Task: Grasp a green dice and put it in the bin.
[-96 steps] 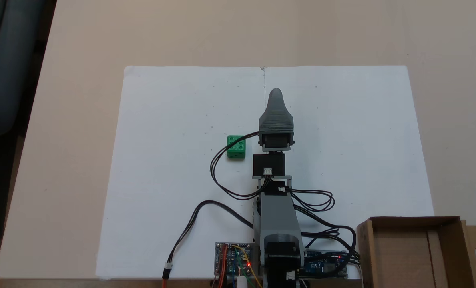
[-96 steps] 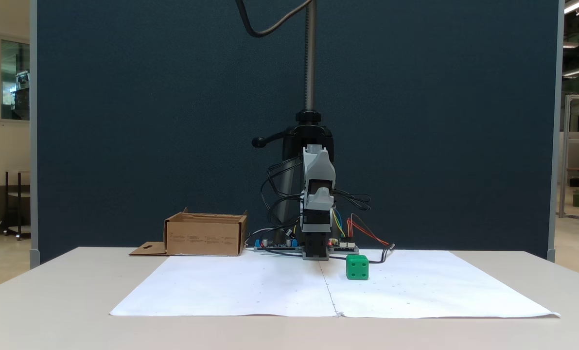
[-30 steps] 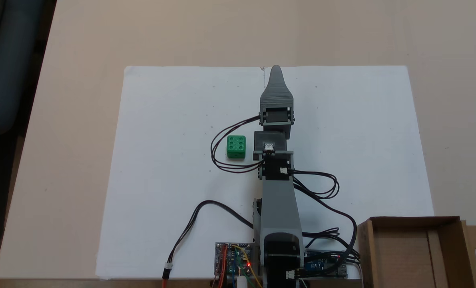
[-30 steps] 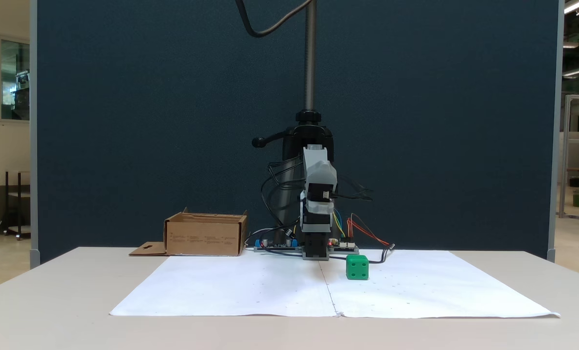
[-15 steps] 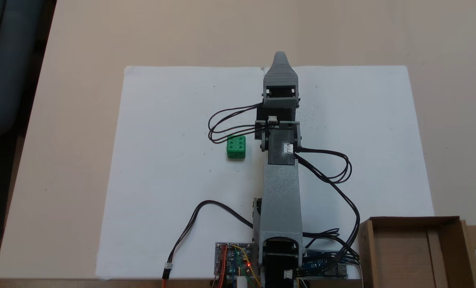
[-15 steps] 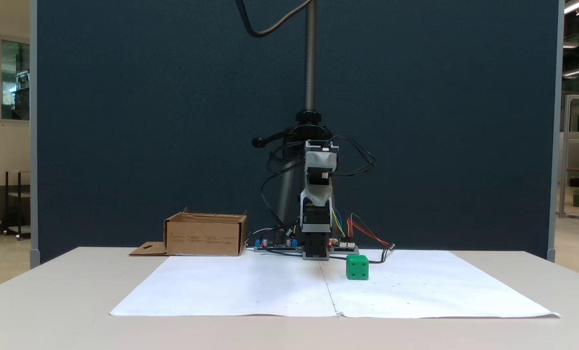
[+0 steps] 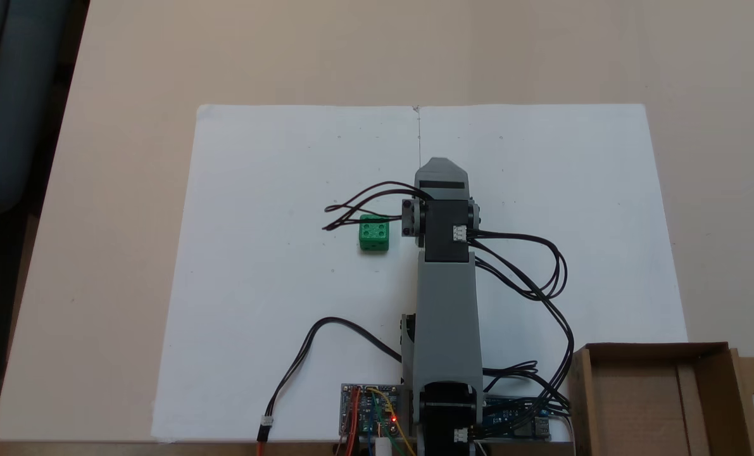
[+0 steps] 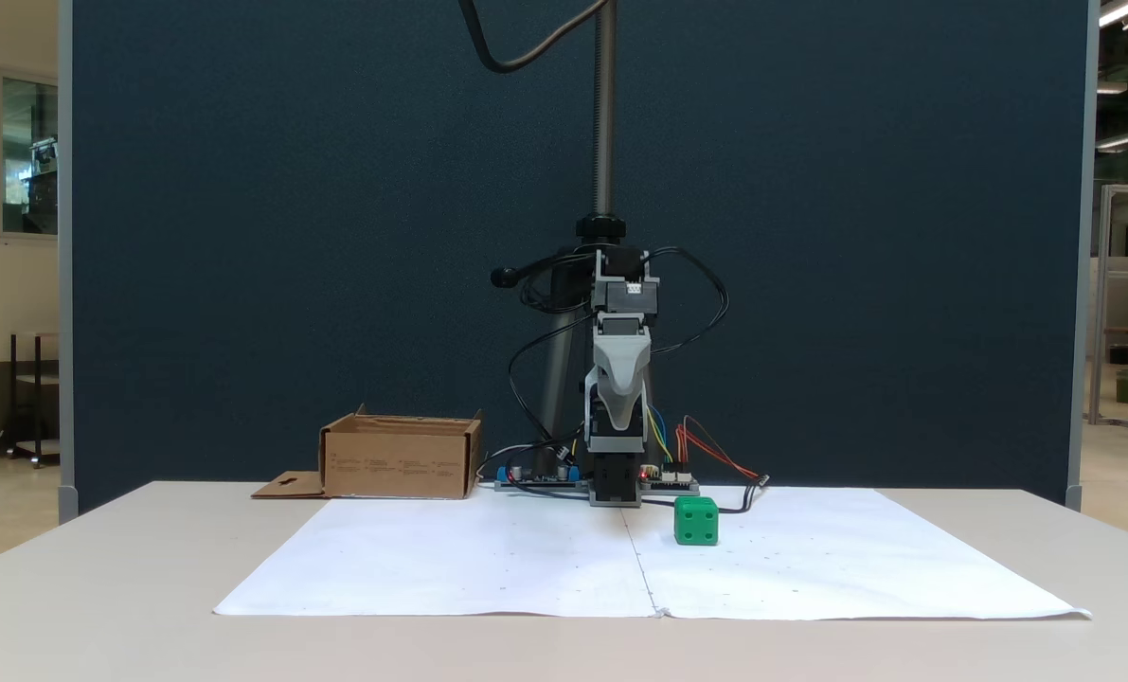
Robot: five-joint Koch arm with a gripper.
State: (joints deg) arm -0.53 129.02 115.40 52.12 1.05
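1. one tabletop [image 7: 123,76], pale beige, carries everything in both fixed views.
2. one white paper sheet [image 7: 275,164] lies flat on the tabletop beneath the claw, with a centre crease running under it.
3. one grey arm [image 7: 446,304] rises from the paper's near edge in the view from above; its forearm is folded so that the claw hangs pointing down, well above the paper in the front view.
4. one bin [image 7: 655,396], a brown cardboard box with upright walls and one side flap with a hang-hole cutout, stands partly on the paper at the arm's base end, well apart from the claw; in the front view [image 8: 401,459] it is to the claw's left and behind it.
5. two circuit boards [image 7: 370,411] sit at the arm's base, behind the claw, with several black cables looping from the arm.
6. one claw [image 8: 617,424], grey, points down; its jaws lie one behind the other in the front view and are hidden under the arm from above, so i cannot tell whether it is wide or narrow.
7. one green dice [image 7: 374,232] rests on the paper, near the claw but apart from it, to its left seen from above; in the front view [image 8: 696,521] it is lower and to the right.
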